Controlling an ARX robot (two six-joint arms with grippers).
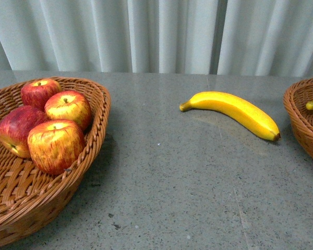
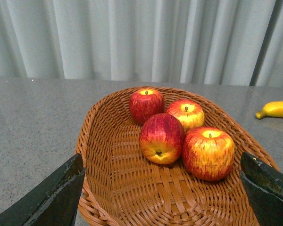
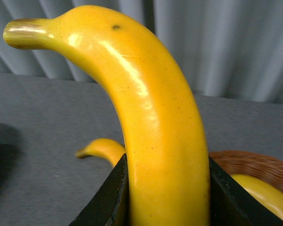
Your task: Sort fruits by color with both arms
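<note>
Apples (image 1: 56, 146) fill the wicker basket (image 1: 100, 120) at nine o'clock, reds together; one banana (image 1: 232, 112) waits on the table (image 1: 172, 198) at two. Your left claw (image 2: 162, 162) hangs spread, facing the apples. Your right claw (image 3: 167, 197) pinches another banana (image 3: 151, 117), likely bound for the second basket (image 3: 254, 165).

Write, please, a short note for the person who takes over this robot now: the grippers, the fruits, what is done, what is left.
Left gripper: open, empty, facing the left basket.
Right gripper: shut on a banana.
Done: four apples in the left basket; a second banana in the right basket.
Left: put down the held banana, then fetch the banana on the table.
</note>
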